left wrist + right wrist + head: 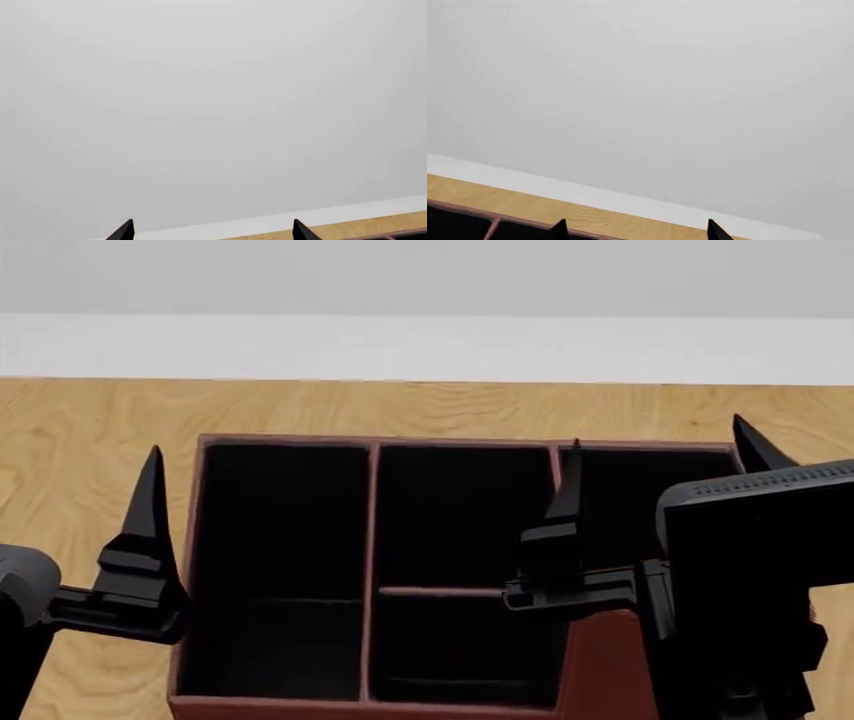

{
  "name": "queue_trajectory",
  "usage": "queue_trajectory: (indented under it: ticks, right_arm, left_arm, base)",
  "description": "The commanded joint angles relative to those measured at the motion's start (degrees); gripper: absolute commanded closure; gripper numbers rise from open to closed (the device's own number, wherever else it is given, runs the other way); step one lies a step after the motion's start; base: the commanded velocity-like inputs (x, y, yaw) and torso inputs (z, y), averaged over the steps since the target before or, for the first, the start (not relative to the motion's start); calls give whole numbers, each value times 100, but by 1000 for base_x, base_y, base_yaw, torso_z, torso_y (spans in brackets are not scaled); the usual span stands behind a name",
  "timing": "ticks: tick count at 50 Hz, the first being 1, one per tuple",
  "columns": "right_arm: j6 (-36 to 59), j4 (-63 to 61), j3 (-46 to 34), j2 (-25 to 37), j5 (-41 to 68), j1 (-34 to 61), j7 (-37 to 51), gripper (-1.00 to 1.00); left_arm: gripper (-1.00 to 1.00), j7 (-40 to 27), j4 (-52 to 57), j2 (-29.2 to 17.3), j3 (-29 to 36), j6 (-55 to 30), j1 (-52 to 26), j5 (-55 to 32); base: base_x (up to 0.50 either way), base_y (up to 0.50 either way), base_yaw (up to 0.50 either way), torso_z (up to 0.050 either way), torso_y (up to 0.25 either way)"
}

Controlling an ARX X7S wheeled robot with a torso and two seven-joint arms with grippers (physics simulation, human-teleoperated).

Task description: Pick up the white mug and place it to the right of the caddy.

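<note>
The white mug is not being shown in any view, so the step in hand is judged to be a search; the head camera is best tilted or the base backed away until the mug is found, before either arm is committed.

Nearest, at seven o'clock in the head view, the black angular left gripper [150,530] is being held over the table's edge; only one pointed finger is being seen there, but in the left wrist view two tips are being shown well apart, so its jaws are being read as spread and empty. At four o'clock, the black right gripper [654,510] is being held above the caddy's right side, its pointed tips likewise parted and holding nothing.

Beneath them, at six o'clock, the large dark red-brown leather-look caddy [607,670] is being seen with matte black-lined compartments and thin stitched dividers; it is boxy and rigid. Beyond, at twelve o'clock, the light wooden grained tabletop [427,405] is being met by a plain white wall [427,280], smooth and featureless.
</note>
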Motion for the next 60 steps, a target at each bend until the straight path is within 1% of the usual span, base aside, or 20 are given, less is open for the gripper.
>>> queue_trajectory:
  ticks: [1,9,21,23,29,31,33,34,36,38,39,41,44,45,47,50,51,52,54,60]
  right_arm:
    - [7,-4,-17,8,21,-5,28,-100]
    - [25,-13,1,-1,58,7,33,-100]
    - [7,-10,-7,12,98,13,34,-100]
    - [44,-18,27,-3,138,23,12,-100]
    - [308,-122,141,-34,273,122,-42,-100]
    - [540,-162,234,-39,459,180,-212,-100]
    - [534,-236,118,105,417,155,-211,-100]
    - [672,-305,261,60,579,167,-356,-100]
    - [808,-450,291,114,638,176,-397,-100]
    - [1241,-650,569,24,978,259,-684,-100]
    - [1298,-727,572,45,991,285,-674,-100]
    - [1724,-922,787,-27,1253,396,-876,-100]
    - [2215,-1163,925,7,1482,577,-927,-100]
    - [2361,-1185,1039,8,1692,637,-914,-100]
    - [2461,-1167,1391,184,2612,673,-476,-100]
    - [2459,-855,1923,644,4960,781,997,-100]
    - [2453,-667,2175,682,5820,815,1468,-100]
    - [2446,-401,2232,919,6679,906,2215,-100]
    - [2293,-123,2124,1225,8024,1048,3097,-100]
    - [1736,88,1380,2143,9634,1324,4430,-100]
  left_arm:
    - [-100,-57,-31,-30,0,15,8,-12]
    - [-100,-63,-2,-49,-18,-24,6,-75]
    - [-100,-112,-16,-40,-35,-61,-16,-142]
    - [-100,-111,25,-9,-113,-138,-45,-225]
    - [-100,-178,60,-56,-38,-240,-120,-186]
    - [-100,-184,59,-53,-59,-275,-152,-210]
    - [-100,-184,39,-53,-85,-290,-179,-231]
    - [-100,-187,34,-56,-92,-310,-197,-241]
    - [-100,-199,42,-63,-90,-343,-224,-249]
    - [-100,-202,37,-67,-94,-360,-249,-261]
    - [-100,-204,20,-76,-81,-351,-255,-253]
    - [-100,-211,-38,-90,-42,-327,-274,-229]
    - [-100,-219,-26,-91,-63,-356,-308,-259]
    - [-100,-223,-20,-92,-72,-365,-314,-269]
    - [-100,-233,0,-97,-90,-374,-318,-280]
    - [-100,-249,-10,-112,-85,-391,-342,-281]
    - [-100,-257,-11,-118,-79,-398,-349,-279]
    - [-100,-262,-7,-123,-77,-418,-359,-285]
    - [-100,-281,27,-129,-75,-462,-379,-295]
    - [-100,-340,147,-123,-67,-605,-428,-341]
  base:
    - [281,-20,0,0,10]
    - [259,-10,0,0,0]
    - [-2,0,0,0,1]
    - [0,0,0,0,0]
    - [0,0,0,0,0]
    - [0,0,0,0,0]
    - [0,0,0,0,0]
    - [0,0,0,0,0]
    - [0,0,0,0,0]
    - [0,0,0,0,0]
    - [0,0,0,0,0]
    - [0,0,0,0,0]
    - [0,0,0,0,0]
    - [0,0,0,0,0]
    - [0,0,0,0,0]
    - [0,0,0,0,0]
    - [0,0,0,0,0]
    - [0,0,0,0,0]
    - [0,0,0,0,0]
    - [0,0,0,0,0]
